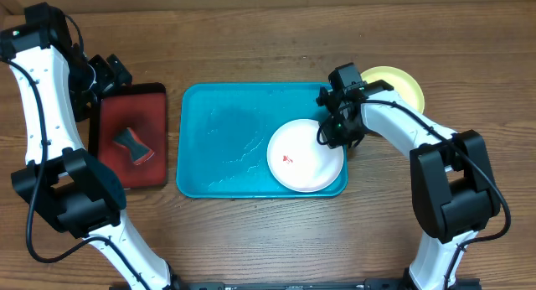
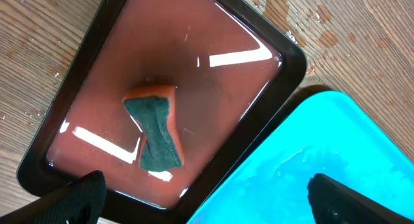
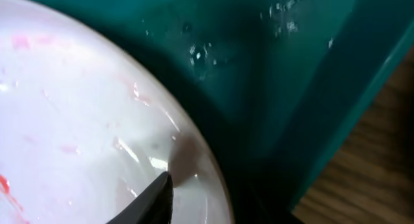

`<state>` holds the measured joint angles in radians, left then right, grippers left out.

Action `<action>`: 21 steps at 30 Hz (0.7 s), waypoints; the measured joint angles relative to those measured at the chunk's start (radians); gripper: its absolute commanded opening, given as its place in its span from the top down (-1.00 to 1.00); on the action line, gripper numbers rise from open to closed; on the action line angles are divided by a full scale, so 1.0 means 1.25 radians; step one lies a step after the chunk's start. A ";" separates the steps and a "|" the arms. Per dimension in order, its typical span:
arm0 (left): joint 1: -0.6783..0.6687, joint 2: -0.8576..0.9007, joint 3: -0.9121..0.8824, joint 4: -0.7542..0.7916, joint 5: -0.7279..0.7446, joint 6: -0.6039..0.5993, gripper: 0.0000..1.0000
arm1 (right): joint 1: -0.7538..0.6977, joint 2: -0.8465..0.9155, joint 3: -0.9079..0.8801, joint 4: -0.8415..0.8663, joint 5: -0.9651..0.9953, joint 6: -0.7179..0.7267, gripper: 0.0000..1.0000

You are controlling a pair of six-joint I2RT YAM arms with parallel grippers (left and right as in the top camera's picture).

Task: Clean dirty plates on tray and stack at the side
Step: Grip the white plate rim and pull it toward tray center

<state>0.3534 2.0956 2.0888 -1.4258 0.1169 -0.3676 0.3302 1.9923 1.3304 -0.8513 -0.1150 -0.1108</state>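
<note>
White plate up for cleaning at the tray's right end, sponge not yet fetched.

The left gripper (image 2: 207, 197) hangs with its jaws spread wide and empty. The sponge (image 2: 155, 134) lies just ahead of it in the dark red tray (image 2: 220, 88). To its right, the turquoise tray (image 1: 226, 131) holds the white plate (image 1: 306, 156), which carries a red smear. The right gripper (image 1: 333, 129) has one finger on that plate's rim, but the other is hidden, so I can't tell if it grips. I'd say scrubbing comes next, which calls for the left jaws to drop onto the sponge and carry it over. The tray wall crowds the right gripper and a lime-green plate (image 1: 400, 85) sits just behind it, while the tray floor on the plate's left is open.
</note>
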 measured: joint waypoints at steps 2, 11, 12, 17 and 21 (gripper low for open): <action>0.000 0.000 0.000 0.000 0.000 0.000 -1.00 | 0.003 0.000 0.000 -0.021 -0.003 0.002 0.40; 0.000 0.000 0.000 0.012 0.010 0.000 -1.00 | 0.032 0.000 -0.001 -0.051 -0.001 0.060 0.78; 0.000 0.000 0.000 0.012 0.019 -0.001 -1.00 | 0.037 0.000 -0.001 -0.040 -0.005 0.070 0.82; -0.002 0.000 0.000 0.009 0.045 -0.003 -1.00 | 0.077 0.000 -0.002 0.074 -0.063 0.149 0.91; -0.010 0.001 -0.001 0.006 0.017 -0.003 -0.97 | 0.113 0.001 -0.002 0.169 -0.090 0.237 0.91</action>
<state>0.3408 2.0964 2.0876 -1.4178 0.1383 -0.3714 0.4709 1.9930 1.3273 -0.6395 -0.2276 0.1852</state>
